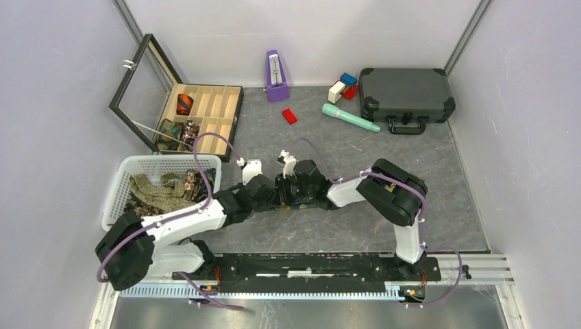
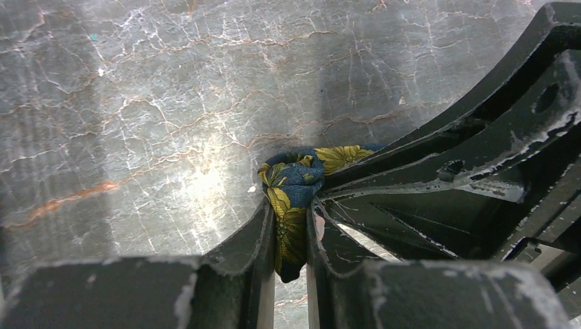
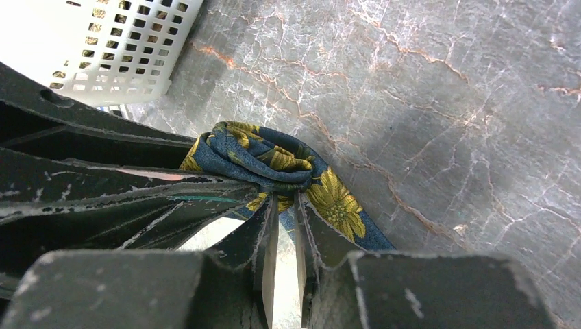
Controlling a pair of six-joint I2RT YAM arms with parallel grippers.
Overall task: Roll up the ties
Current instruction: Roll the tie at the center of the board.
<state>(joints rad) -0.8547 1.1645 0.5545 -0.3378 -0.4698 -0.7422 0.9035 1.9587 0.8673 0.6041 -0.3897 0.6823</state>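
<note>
A navy tie (image 2: 294,179) with yellow flowers lies bunched in a loose coil (image 3: 267,157) on the grey marbled table, at the middle of the top view. My left gripper (image 2: 291,205) is shut on one fold of it, with fabric filling the gap between the fingers. From the opposite side my right gripper (image 3: 281,200) pinches another fold at its tips. The two grippers meet tip to tip (image 1: 286,190) over the tie, which they mostly hide from above. More ties (image 1: 161,188) in olive and brown prints lie loose in the white basket.
The white basket (image 1: 116,199) stands at the left, close to the left arm. Behind it is an open wooden box (image 1: 209,113) holding rolled ties (image 1: 185,104). At the back are a purple metronome (image 1: 276,77), a red block (image 1: 290,116), a teal tool (image 1: 349,117) and a dark case (image 1: 405,94).
</note>
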